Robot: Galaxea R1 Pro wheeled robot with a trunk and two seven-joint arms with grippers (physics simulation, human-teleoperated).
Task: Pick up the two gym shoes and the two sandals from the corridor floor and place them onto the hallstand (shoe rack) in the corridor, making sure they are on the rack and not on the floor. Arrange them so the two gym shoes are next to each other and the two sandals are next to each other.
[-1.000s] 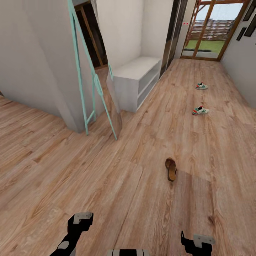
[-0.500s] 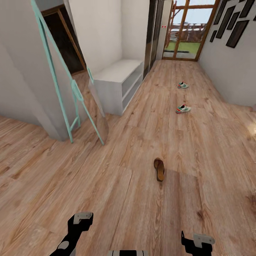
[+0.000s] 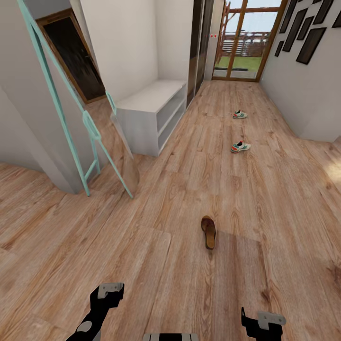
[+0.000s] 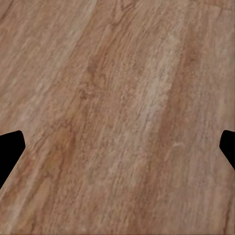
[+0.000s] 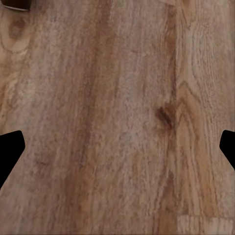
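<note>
Both grippers, left and right, hung spread, empty over floor; sandal and two gym shoes lay ahead.

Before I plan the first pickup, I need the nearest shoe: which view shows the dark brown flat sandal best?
The head view: the dark brown flat sandal lies whole on the wood-plank floor ahead. The right wrist view catches a dark sliver at its edge, possibly it. The left wrist view gives floor.

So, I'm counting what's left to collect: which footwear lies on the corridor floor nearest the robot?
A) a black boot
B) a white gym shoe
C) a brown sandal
C: the brown sandal lies on the floor just ahead of the robot; both gym shoes lie farther down the corridor.
</note>
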